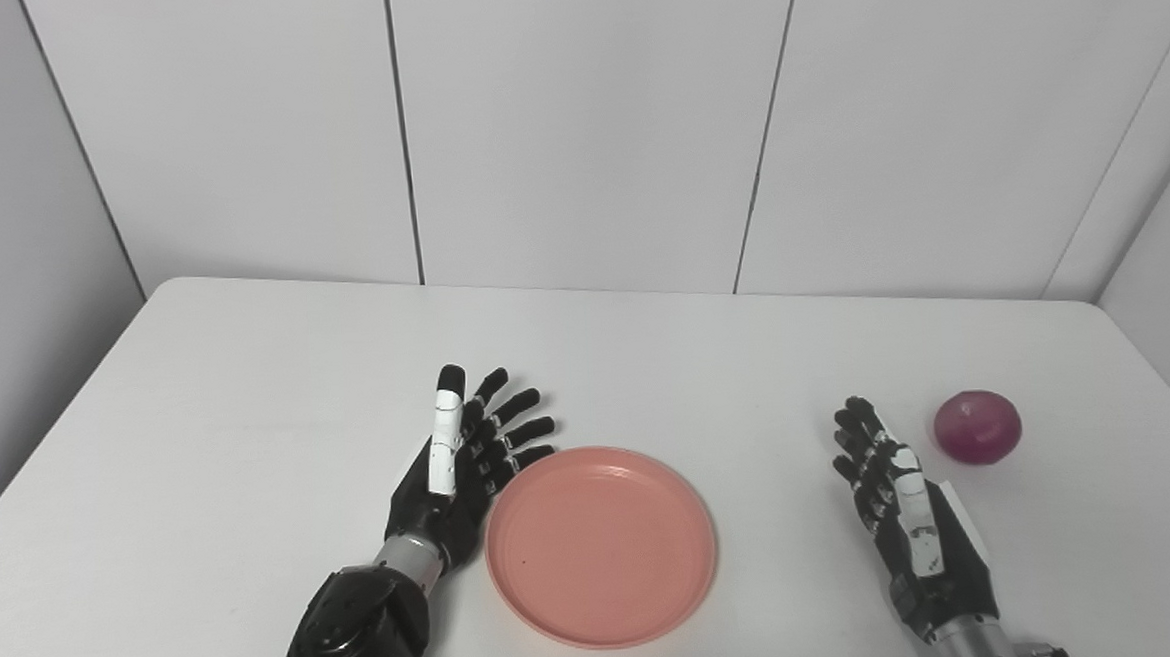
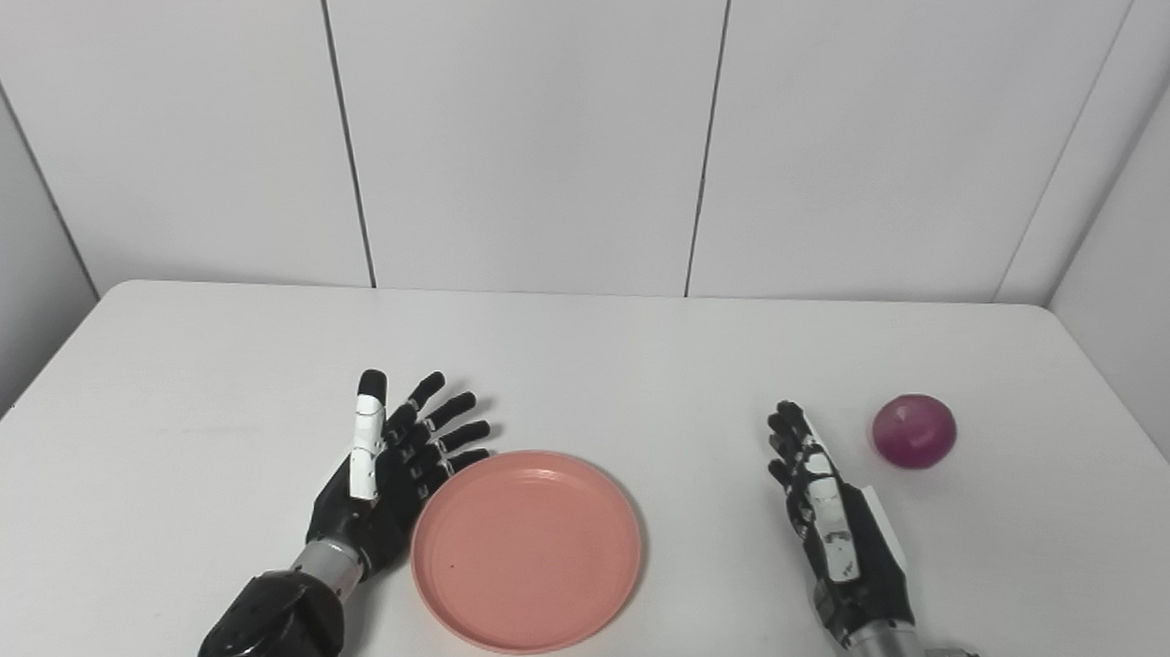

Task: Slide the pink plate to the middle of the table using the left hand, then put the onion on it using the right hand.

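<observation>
Both forearms enter from the bottom edge. Left hand [image 1: 457,465] stands on its edge, palm facing right, fingers [image 1: 514,407] spread wide and holding nothing; its lower fingertips sit against or just beside the upper-left rim of the pink plate [image 1: 601,546] (contact too fine to call). Plate lies flat and bare on the white table [image 1: 249,406], near its front middle. Right hand [image 1: 905,512] is open too, fingers loosely extended, empty. Red onion [image 1: 977,427] rests on the table just beyond and right of that hand, apart from it.
</observation>
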Tool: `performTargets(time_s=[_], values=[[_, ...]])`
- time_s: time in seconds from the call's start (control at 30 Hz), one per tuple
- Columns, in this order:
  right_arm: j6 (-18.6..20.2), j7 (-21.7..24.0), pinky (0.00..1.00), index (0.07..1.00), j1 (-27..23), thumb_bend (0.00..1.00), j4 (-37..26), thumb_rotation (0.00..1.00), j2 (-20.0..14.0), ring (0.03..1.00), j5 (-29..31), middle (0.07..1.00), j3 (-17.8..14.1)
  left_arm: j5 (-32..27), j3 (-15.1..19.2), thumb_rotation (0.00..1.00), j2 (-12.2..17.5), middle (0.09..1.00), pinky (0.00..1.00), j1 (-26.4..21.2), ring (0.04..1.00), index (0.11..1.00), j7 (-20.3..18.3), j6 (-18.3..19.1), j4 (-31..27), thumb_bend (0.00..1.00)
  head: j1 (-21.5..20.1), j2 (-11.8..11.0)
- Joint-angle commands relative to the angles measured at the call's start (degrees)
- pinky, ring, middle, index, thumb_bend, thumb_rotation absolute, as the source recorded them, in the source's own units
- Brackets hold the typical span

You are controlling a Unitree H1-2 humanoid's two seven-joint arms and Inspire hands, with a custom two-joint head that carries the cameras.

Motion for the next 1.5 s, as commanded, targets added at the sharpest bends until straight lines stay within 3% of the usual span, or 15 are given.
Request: performTargets(time_s=[0.0,0.37,0.47,0.63,0.73,0.87,1.0,1.27,1.47], values=[[0.7,-0.8,1.0,0.953,-0.4,0.93,-0.6,0.99,1.0,0.979,-0.6,0.955,0.7,-0.2,-0.6,1.0,0.6,0.879,0.73,1.2,0.795,0.958,0.1,3.3,0.6,0.84,-0.9,0.1],[1.7,-2.2,1.0,0.943,-0.5,0.93,-1.7,0.98,1.8,0.979,-2.4,0.944,1.6,-2.0,-1.8,1.0,1.2,0.897,0.73,0.7,0.804,0.971,1.2,3.4,0.0,0.82,-1.1,0.3],[1.6,-2.0,1.0,0.943,-0.4,0.93,-1.8,0.98,1.4,0.98,-2.5,0.945,1.6,-0.6,-1.7,1.0,1.7,0.905,0.77,0.4,0.823,0.976,1.2,2.3,0.3,0.82,-1.0,0.3],[1.3,-1.6,1.0,0.945,-0.2,0.93,-1.5,0.99,0.8,0.978,-2.0,0.945,1.3,4.5,-2.6,1.0,3.5,0.915,0.82,0.8,0.836,0.962,0.5,-7.7,3.2,0.82,0.9,0.1],[1.3,-1.3,1.0,0.95,-0.1,0.92,-1.4,0.99,0.3,0.982,-1.4,0.948,1.0,7.0,-2.6,0.98,4.5,0.951,0.92,1.6,0.907,0.968,0.0,-13.9,5.4,0.85,1.3,0.1],[0.8,-0.9,1.0,0.958,-0.1,0.92,-0.9,0.99,-0.3,0.984,-1.2,0.953,1.1,10.6,-2.8,1.0,5.3,0.967,0.98,2.6,0.948,0.982,0.8,-20.2,7.9,0.84,1.6,0.0],[1.0,-0.9,1.0,0.96,0.0,0.93,-1.0,1.0,-0.5,0.981,-1.2,0.954,0.9,12.0,-2.5,1.0,5.8,0.995,1.0,3.0,0.995,0.999,1.0,-23.1,9.2,0.82,1.7,0.1],[1.4,-0.7,1.0,0.96,0.3,0.94,-1.6,0.99,-0.5,0.986,-0.4,0.956,0.7,16.7,-3.3,1.0,6.0,1.0,1.0,3.4,1.0,1.0,1.7,-28.8,11.6,0.78,1.6,0.3],[1.0,-0.9,1.0,0.959,0.1,0.94,-1.2,0.99,-0.4,0.981,-1.0,0.954,1.0,16.3,-3.0,1.0,5.4,1.0,1.0,3.5,1.0,1.0,1.0,-29.2,12.6,0.8,-0.3,0.2]])
